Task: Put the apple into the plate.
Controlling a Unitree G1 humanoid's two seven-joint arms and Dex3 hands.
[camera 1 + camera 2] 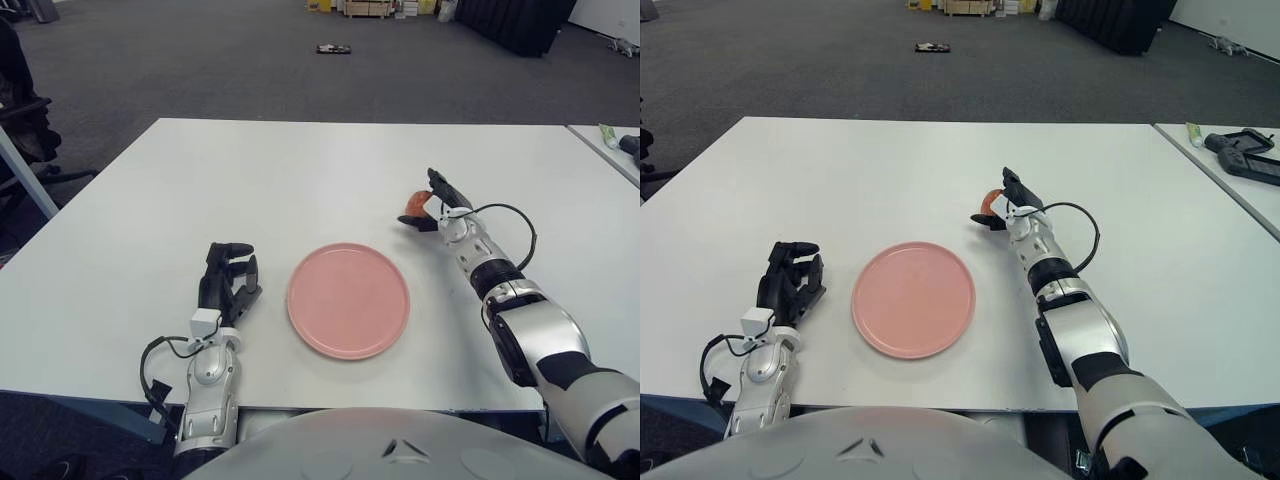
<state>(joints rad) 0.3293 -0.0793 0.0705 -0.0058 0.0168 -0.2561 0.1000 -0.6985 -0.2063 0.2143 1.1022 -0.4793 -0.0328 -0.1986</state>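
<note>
Fingers of the left hand (228, 283) curl loosely, holding nothing, at nine o'clock of the pink plate (348, 299). At the plate's one o'clock, the right hand (432, 202) is open around the apple (415, 203).

Both eyes looked forward and down from the robot's head, close over the white table (300, 170). The two views, set slightly apart sideways, shared the table and grey floor (790, 60) beyond.
</note>
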